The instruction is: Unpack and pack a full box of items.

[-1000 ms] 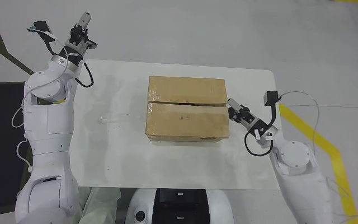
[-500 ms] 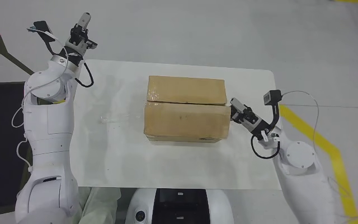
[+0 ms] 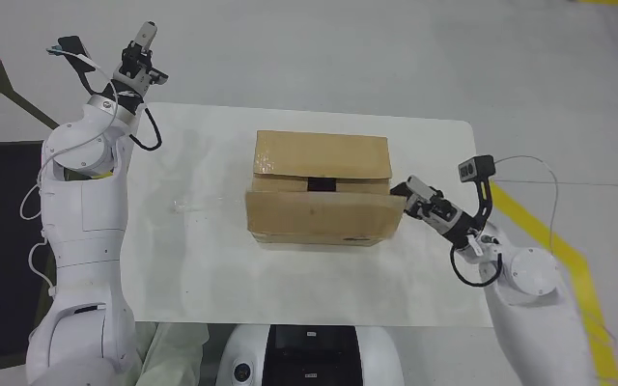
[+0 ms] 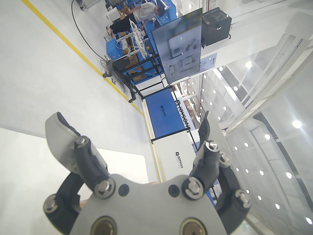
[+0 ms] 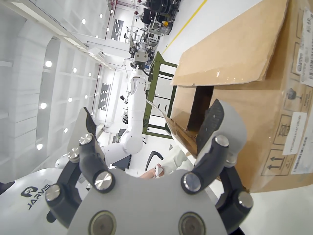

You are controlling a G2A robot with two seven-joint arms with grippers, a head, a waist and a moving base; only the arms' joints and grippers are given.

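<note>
Box: cardboard box [image 3: 319,207] sits mid-table, long axis running left to right across the robot's front.
Flaps: far flap [image 3: 322,154] lies flat. Near flap [image 3: 319,205] is tilted up off the seam, with a dark gap [image 3: 321,183] showing between the two.
Right claw: right claw [image 3: 410,188] is at the box's right end, level with the seam. Its fingers are spread and grasp nothing. In the wrist view one pad [image 5: 210,121] lies just at the raised flap's torn corner; whether it touches cannot be told.
Key relation: the box lies to the left of the right claw, end-on, so the flap's free edge runs away from the claw along the long axis. The right arm is much the nearer.
Likely step: unpacking has barely begun; opening the near flap looks to be the step in hand.
Left claw: left claw [image 3: 145,39] is held high beyond the table's far left corner, well apart from the box, released and empty.
Surface: plain white table [image 3: 193,261].
Room: pale floor [image 3: 541,87] with a yellow line [image 3: 541,232] on the right.
</note>
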